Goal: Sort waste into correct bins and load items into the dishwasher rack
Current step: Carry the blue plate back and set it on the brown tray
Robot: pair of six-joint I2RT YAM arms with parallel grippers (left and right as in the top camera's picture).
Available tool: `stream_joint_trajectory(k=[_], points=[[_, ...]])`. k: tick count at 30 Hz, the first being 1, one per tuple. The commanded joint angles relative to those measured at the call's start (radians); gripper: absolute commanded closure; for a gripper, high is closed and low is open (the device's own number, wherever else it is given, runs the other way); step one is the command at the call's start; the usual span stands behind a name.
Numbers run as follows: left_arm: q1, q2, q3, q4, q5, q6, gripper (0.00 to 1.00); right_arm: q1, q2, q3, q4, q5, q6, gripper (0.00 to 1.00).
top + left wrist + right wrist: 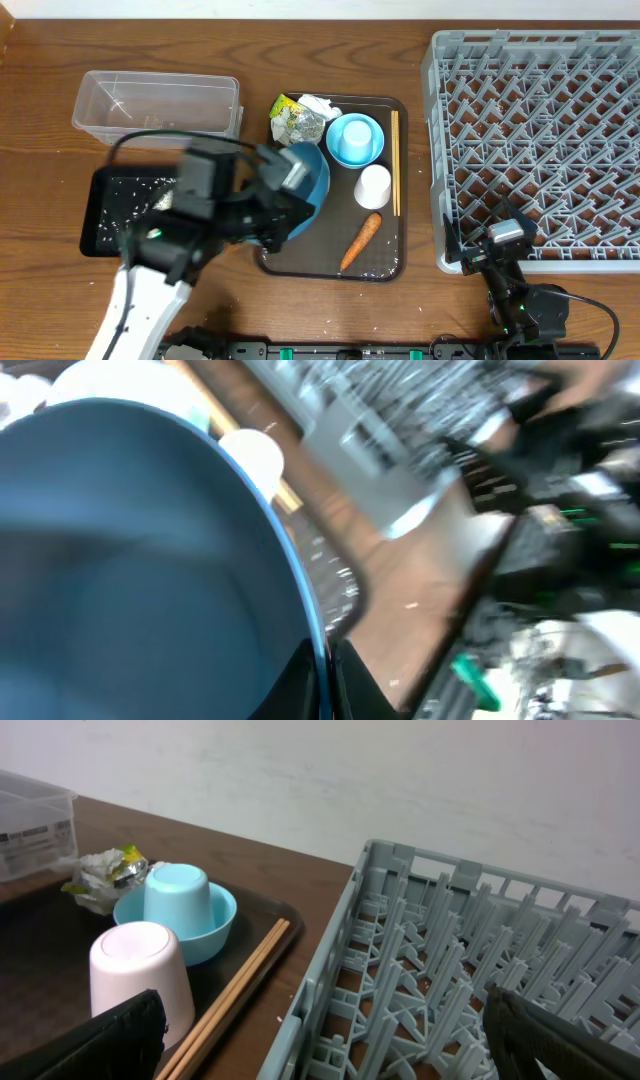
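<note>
My left gripper (pixel 283 207) is shut on the rim of the large blue bowl (pixel 313 180) and holds it tilted over the left end of the brown tray. In the left wrist view the bowl (pixel 130 560) fills the left side, with its rim between my fingers (pixel 325 685). White rice grains (pixel 140 200) lie in the black tray (pixel 97 235). The clear tub (pixel 155 100) stands behind it. The wrapper (pixel 297 120), light-blue cup (pixel 356 138), white cup (pixel 373 186), chopsticks (pixel 395 160) and carrot (pixel 362 240) are on the brown tray. My right gripper (pixel 330 1055) is open and empty by the dishwasher rack (pixel 540 140).
The brown serving tray (pixel 385 268) lies between the bins and the rack, with a few rice grains at its front edge. The light-blue cup (pixel 178 898) stands upside down in a small light-blue dish (pixel 218 923). The rack's near corner (pixel 350 970) is close below the right gripper.
</note>
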Motion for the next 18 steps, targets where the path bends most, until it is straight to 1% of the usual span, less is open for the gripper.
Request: stream_joint_trajectory(k=[1, 5, 12, 18], points=[[-0.083, 0.050, 0.010, 0.032, -0.218, -0.067, 0.93, 0.013, -0.002, -0.002, -0.004, -0.002, 0.000, 0.01], [-0.130, 0.125, 0.010, 0.076, -0.247, -0.097, 0.93, 0.013, -0.002, -0.002, -0.004, -0.002, 0.000, 0.01], [-0.156, 0.275, 0.010, 0.095, -0.242, -0.108, 0.94, 0.013, -0.002, -0.002, -0.004, -0.002, 0.000, 0.01], [-0.168, 0.377, 0.010, 0.167, -0.231, -0.137, 0.93, 0.013, -0.002, -0.002, -0.004, -0.002, 0.000, 0.01]])
